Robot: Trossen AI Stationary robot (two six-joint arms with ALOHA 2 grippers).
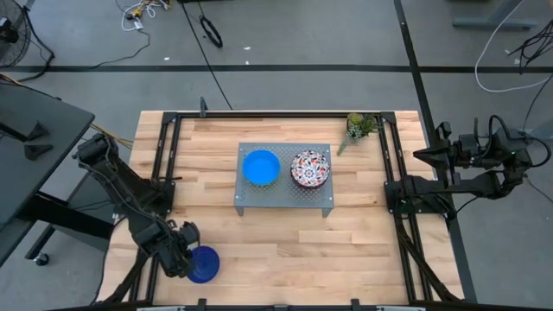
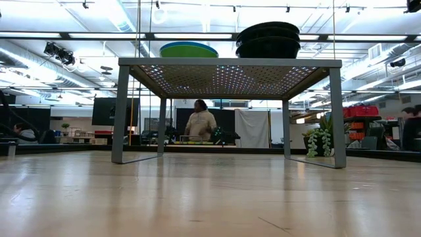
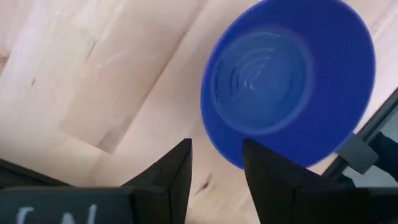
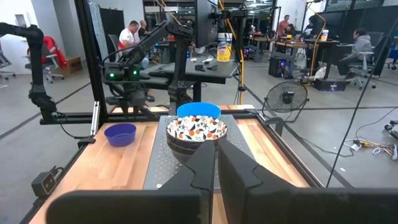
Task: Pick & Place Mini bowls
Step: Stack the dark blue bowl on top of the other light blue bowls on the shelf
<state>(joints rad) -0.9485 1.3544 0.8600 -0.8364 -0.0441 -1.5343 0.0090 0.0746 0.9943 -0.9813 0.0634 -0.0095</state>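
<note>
A dark blue mini bowl [image 3: 287, 79] stands upright on the wood at the table's near left corner [image 1: 204, 264]. My left gripper [image 3: 216, 163] hangs over it, pointing down and open. One finger is over the bowl's rim and the other is outside it; no touch shows. On the grey perforated stand [image 1: 285, 200] sit a light blue bowl [image 1: 260, 167] and a floral-patterned bowl [image 1: 310, 168], which tops a stack in the right wrist view [image 4: 196, 130]. My right gripper [image 4: 216, 162] waits shut at the table's right edge [image 1: 393, 186], level.
A small potted plant [image 1: 359, 128] stands at the far right of the table. Black frame rails [image 1: 164, 173] run along both sides. Bare wood lies in front of the stand [image 1: 294, 250]. People sit and stand in the room beyond.
</note>
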